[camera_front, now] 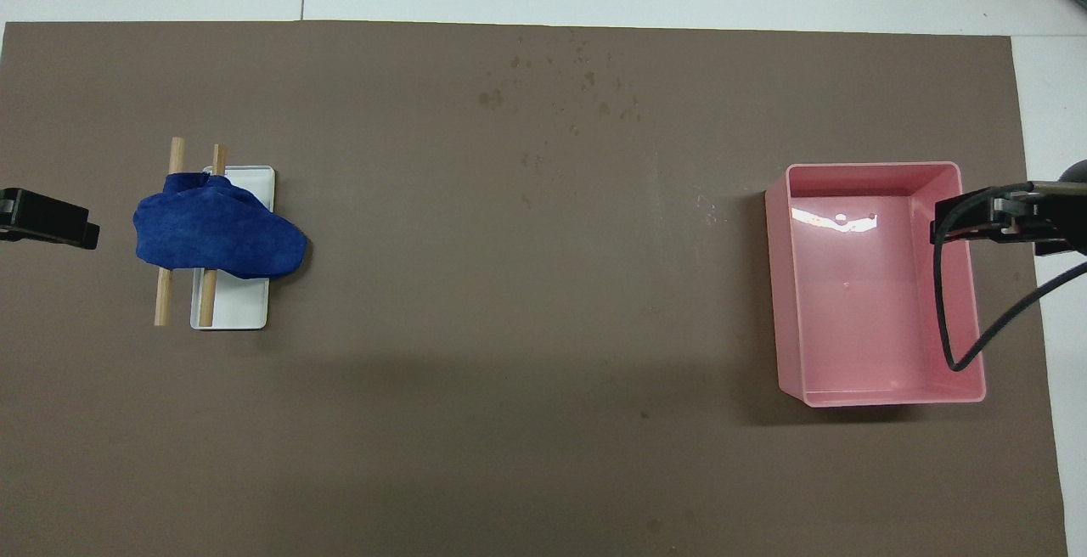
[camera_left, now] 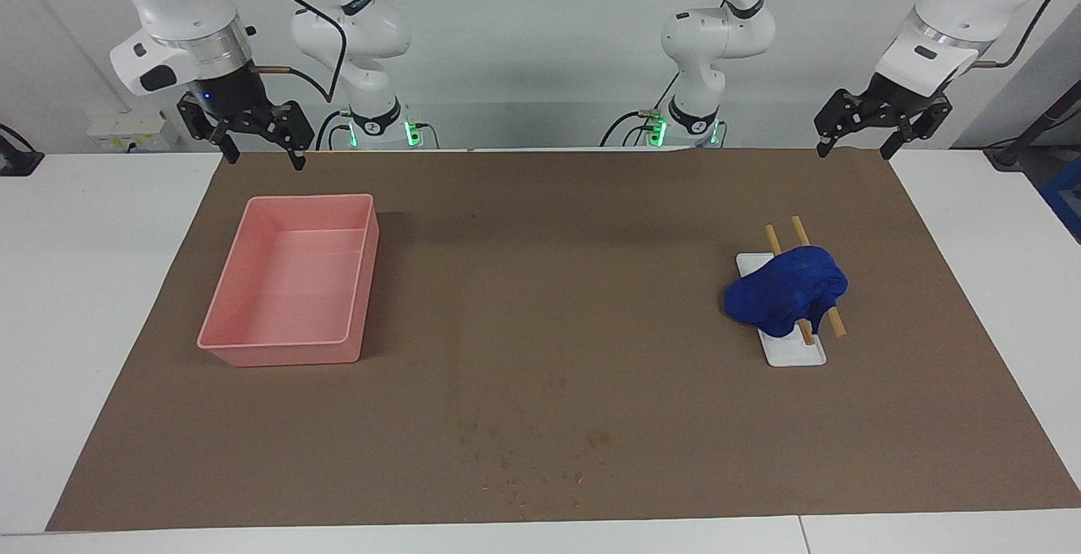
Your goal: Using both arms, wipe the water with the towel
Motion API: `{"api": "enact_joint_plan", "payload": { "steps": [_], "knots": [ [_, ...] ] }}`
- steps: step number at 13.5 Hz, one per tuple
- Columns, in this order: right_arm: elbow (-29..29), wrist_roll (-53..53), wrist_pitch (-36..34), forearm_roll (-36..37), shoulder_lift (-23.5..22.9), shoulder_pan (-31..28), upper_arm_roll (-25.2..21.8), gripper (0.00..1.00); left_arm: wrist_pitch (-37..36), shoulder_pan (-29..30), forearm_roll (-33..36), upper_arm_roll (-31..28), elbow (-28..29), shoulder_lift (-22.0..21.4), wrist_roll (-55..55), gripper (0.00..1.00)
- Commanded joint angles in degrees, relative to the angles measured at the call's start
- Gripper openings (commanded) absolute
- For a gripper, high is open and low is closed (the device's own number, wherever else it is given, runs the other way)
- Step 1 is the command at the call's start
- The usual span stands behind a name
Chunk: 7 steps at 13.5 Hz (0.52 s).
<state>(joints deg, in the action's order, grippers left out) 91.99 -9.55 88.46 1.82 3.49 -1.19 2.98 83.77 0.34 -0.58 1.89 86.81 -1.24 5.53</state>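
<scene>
The deep-blue towel (camera_left: 785, 290) lies bunched over two wooden sticks (camera_left: 836, 322), one on a small white tray (camera_left: 798, 353) and one beside it, toward the left arm's end of the table. It also shows in the overhead view (camera_front: 216, 234). Small water spots (camera_left: 515, 457) dot the brown mat (camera_left: 540, 241) farther from the robots, also in the overhead view (camera_front: 586, 81). My left gripper (camera_left: 855, 151) hangs open and empty, raised over the mat's end near the towel. My right gripper (camera_left: 263, 157) hangs open and empty above the mat, by the pink tray.
An empty pink tray (camera_left: 287, 343) stands toward the right arm's end of the table, also in the overhead view (camera_front: 875, 396). White table surface (camera_left: 84, 284) surrounds the mat. The right arm's black cable (camera_front: 943, 302) hangs over the tray.
</scene>
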Motion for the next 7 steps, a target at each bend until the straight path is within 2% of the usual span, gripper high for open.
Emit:
{"api": "enact_joint_plan", "payload": {
  "steps": [1, 4, 6, 7],
  "knots": [
    [0.6, -0.6, -0.4, -0.4, 0.9, -1.0, 0.5, 1.00, 1.2, 0.1, -0.8, -0.1, 1.9, -1.4, 0.5, 1.00],
    [0.6, -0.6, -0.4, -0.4, 0.9, -1.0, 0.6, 1.00, 3.1, 0.3, -0.8, 0.0, 2.6, -1.6, 0.4, 1.00],
    [0.6, -0.6, -0.4, -0.4, 1.0, -1.0, 0.6, 1.00, 6.2, 0.1, -0.8, 0.0, 6.9, -3.6, -0.3, 1.00],
    [0.6, -0.6, -0.4, -0.5, 0.9, -1.0, 0.6, 1.00, 10.8, 0.0, -0.8, -0.1, 10.7, -4.9, -0.3, 1.00]
  ]
}}
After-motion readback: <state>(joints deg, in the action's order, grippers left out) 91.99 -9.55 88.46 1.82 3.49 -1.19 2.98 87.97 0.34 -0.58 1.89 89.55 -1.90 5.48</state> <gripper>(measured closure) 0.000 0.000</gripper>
